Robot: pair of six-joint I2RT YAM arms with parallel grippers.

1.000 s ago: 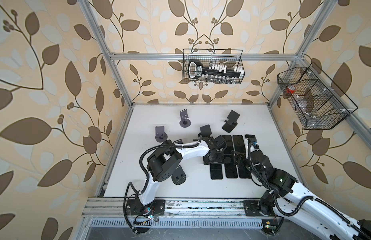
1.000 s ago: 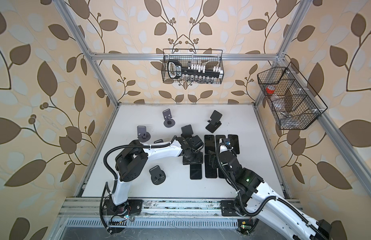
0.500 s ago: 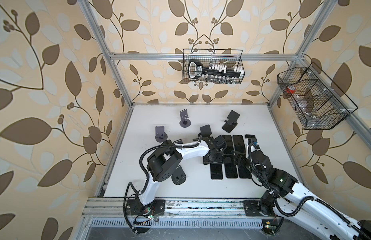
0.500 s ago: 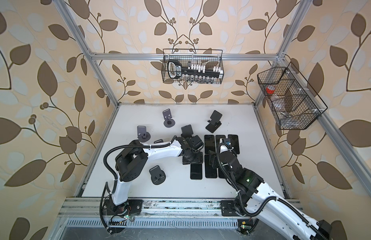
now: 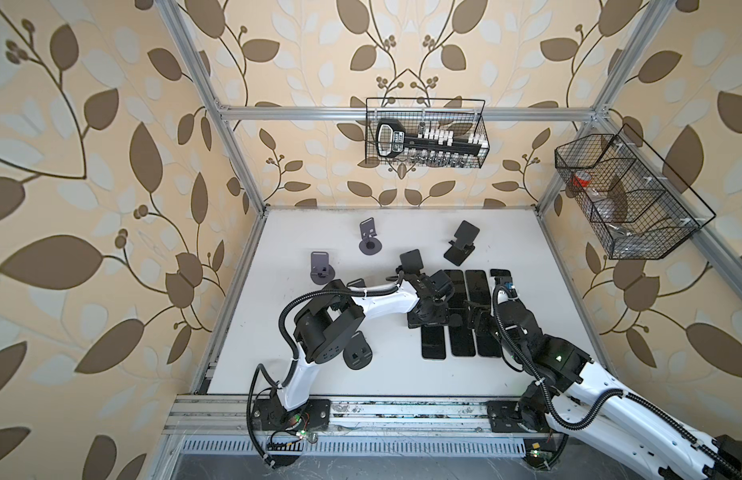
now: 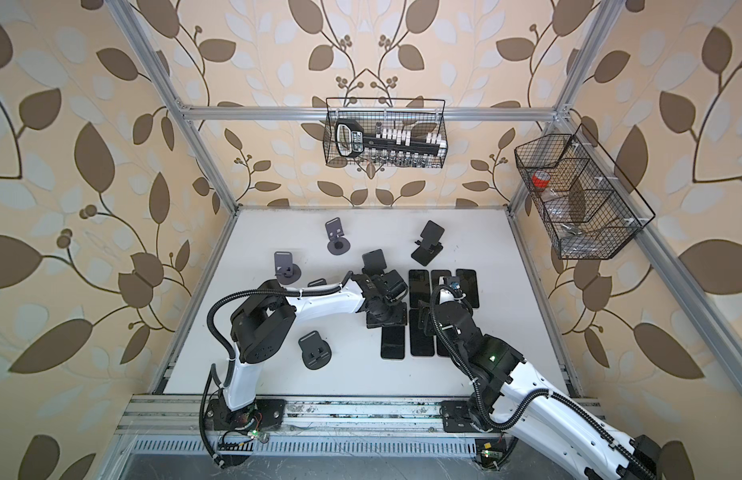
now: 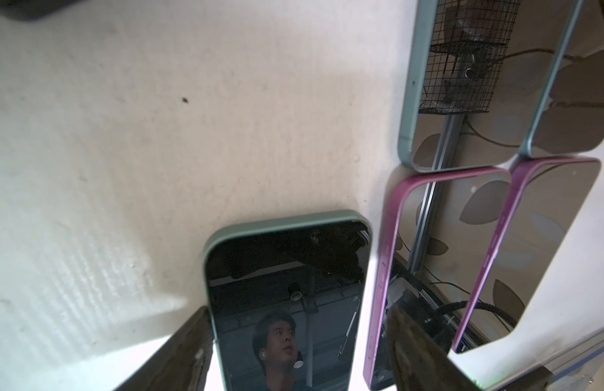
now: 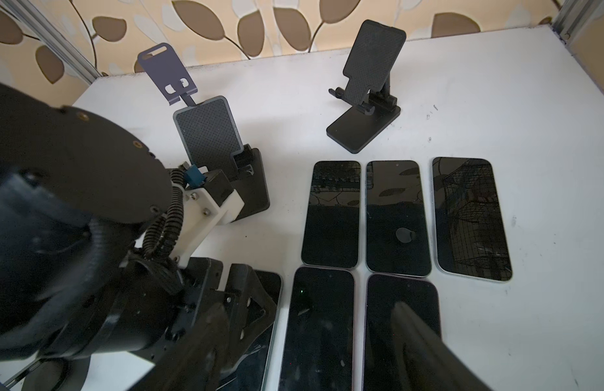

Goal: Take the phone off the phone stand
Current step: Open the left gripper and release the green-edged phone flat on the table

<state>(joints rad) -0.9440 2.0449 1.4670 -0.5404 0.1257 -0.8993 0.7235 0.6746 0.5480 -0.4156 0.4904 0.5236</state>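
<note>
One release underway: green-cased rectangular phone [image 7: 287, 270] flat just beside purple-cased rectangular phone [image 7: 442, 243], left tool [image 7: 300, 309] slightly wide; next, lift straight clear.

Bright, diffuse light; soft shadows on the white tabletop [image 5: 527, 249]. Both top views bow at the edges. Wrist views: left claw [image 7: 299, 315] blurred close up; phone screens [image 8: 470, 216] mirror the surroundings.

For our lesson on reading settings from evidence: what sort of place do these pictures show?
Probably a robot test cell, not a home: two robot arms, a metal frame with wallpaper panels for walls, and phones laid in rows on a white table.
</note>
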